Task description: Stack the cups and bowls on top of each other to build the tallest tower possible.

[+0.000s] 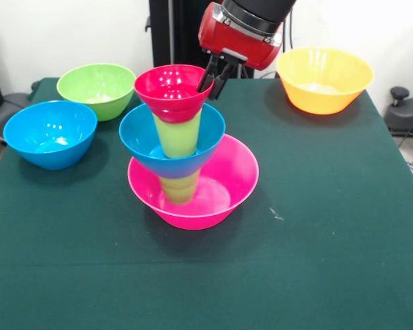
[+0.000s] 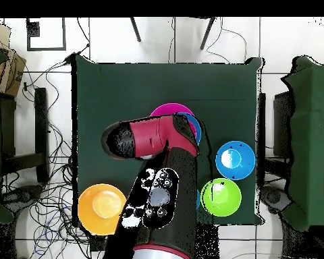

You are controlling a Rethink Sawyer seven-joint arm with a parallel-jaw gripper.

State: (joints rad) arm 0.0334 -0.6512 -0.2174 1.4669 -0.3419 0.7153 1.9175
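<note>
— Fingers (image 1: pixel 221 73) on the gripper (image 1: pixel 213 81): what are they doing?

— Two dark tips reach down from the red and black arm (image 1: pixel 242 29) to the far right rim of the small red bowl (image 1: pixel 173 91), one seeming to sit inside the rim and one outside. They look pinched on that rim, though the contact itself is small and hard to make out.

— And where is that red bowl?

— On top of the tower. The large pink bowl (image 1: pixel 217 192) sits on the green tablecloth (image 1: pixel 316 227) as the base, with a green cup (image 1: pixel 179 187) standing upright in it. The small blue bowl (image 1: pixel 146 146) rests on that cup, a second green cup (image 1: pixel 177 135) stands inside it, and the red bowl caps the stack.

— What about the rest of the bowls?

— Well apart from the tower. In the front view a medium blue bowl (image 1: pixel 50 133) sits at the left, a medium green bowl (image 1: pixel 96 89) just behind it, and the large orange bowl (image 1: pixel 323 79) at the far right corner.

— Does the overhead view add anything?

— The arm covers most of the tower; only part of the pink rim (image 2: pixel 166 108) and blue rim (image 2: pixel 194 125) peeks out.
</note>
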